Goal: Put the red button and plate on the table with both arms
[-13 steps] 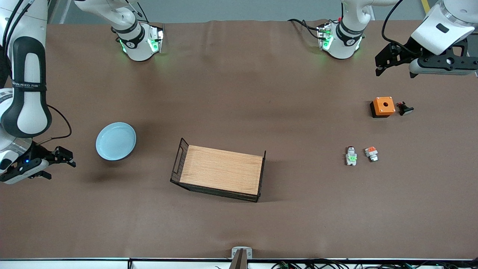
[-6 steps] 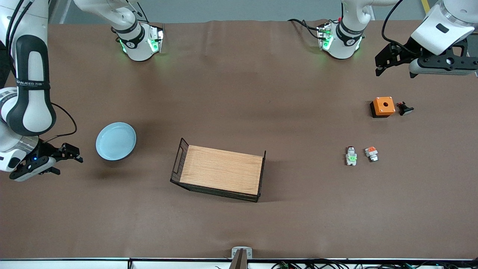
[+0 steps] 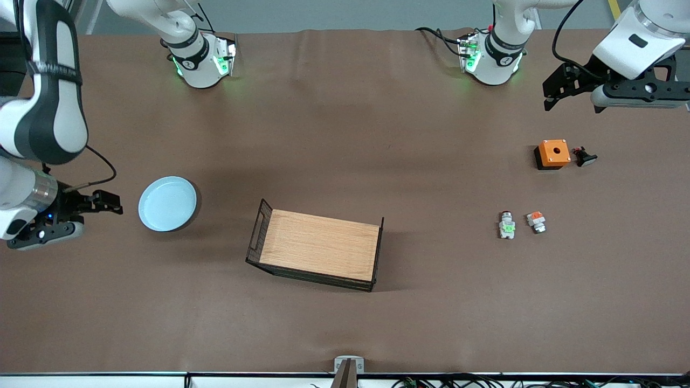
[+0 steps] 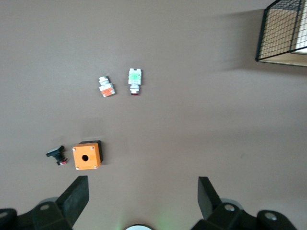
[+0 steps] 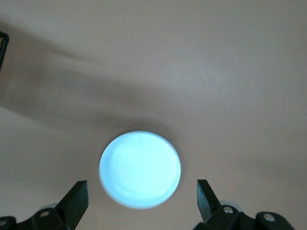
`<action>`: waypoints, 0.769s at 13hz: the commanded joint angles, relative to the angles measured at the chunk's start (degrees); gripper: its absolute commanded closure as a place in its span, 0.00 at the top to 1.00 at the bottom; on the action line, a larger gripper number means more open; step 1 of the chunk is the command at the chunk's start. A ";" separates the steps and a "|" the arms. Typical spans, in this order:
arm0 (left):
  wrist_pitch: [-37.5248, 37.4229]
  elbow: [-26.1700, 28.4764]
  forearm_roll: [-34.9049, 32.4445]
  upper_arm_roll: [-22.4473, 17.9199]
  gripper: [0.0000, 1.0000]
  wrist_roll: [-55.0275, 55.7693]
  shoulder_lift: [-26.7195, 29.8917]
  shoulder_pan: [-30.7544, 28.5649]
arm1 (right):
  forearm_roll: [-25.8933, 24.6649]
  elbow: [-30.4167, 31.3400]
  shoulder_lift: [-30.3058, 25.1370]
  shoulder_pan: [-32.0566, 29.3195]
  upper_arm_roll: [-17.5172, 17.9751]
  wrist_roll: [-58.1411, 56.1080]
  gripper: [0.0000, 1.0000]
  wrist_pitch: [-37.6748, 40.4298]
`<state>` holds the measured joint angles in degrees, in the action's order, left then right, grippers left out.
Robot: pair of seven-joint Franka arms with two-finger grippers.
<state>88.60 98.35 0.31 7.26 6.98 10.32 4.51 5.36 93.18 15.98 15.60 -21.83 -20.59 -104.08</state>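
The desk is covered with a plain brown sheet. The plate lies flat on it at the middle left of the front view, toward the right arm's end. The right end effector hangs just beside the plate's rim, at the left edge of the frame, not touching it. Its fingers stand spread wide with nothing between them, and in the right wrist view the plate sits in line with the gap.

The red button lies on the desk at the middle right of the front view, toward the left arm's end, apart from both end effectors. A similar small piece with an orange-red block lies just beside it. Higher in the frame sit an orange box and a small dark part beside it.

The left end effector waits at the upper right of the frame, over bare desk above the orange box. Its fingers are spread wide and empty.

A wood-topped black wire rack stands at the centre of the frame.
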 commanded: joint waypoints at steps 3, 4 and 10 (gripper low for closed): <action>1.13 0.44 -1.54 0.56 1.00 -0.04 0.84 -0.12 | -4.56 -3.62 -5.50 -5.75 6.18 3.63 1.00 11.60; 1.66 0.44 -1.54 0.73 1.00 0.40 0.84 -0.12 | -6.65 -3.71 -7.26 -6.11 7.41 3.63 1.00 13.88; 1.67 0.44 -0.84 1.09 1.00 0.49 0.93 -0.21 | -10.81 -3.71 -12.89 -13.83 14.44 3.55 1.00 19.35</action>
